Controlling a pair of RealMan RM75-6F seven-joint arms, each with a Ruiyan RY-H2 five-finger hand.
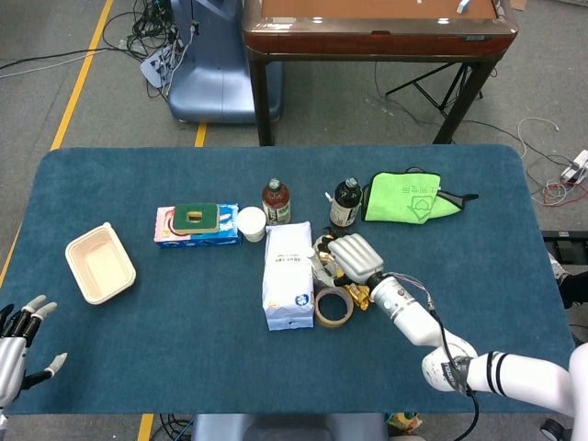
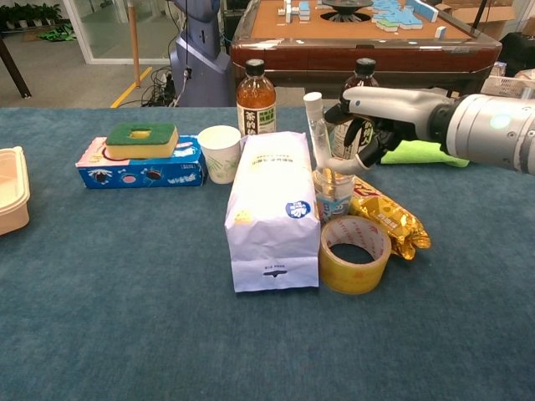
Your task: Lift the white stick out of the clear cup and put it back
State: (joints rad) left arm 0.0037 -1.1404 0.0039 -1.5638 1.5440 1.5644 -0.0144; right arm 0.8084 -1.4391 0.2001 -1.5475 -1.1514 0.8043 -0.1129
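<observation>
The white stick (image 2: 318,134) stands nearly upright in the clear cup (image 2: 333,194), which sits between the white bag and the gold snack packet. My right hand (image 2: 374,117) reaches in from the right. Its thumb presses the stick's lower part just above the cup rim, and a finger lies against the top, so the stick is pinched. In the head view the right hand (image 1: 355,256) covers the cup and stick. My left hand (image 1: 18,347) hovers at the table's near left corner with fingers spread, holding nothing.
A white bag (image 2: 269,209) lies left of the cup, with a tape roll (image 2: 355,255) and gold snack packet (image 2: 386,219) in front. Two bottles (image 2: 255,96) (image 2: 363,73), a paper cup (image 2: 221,152) and a blue box (image 2: 138,167) stand behind. A beige tray (image 1: 99,264) sits far left.
</observation>
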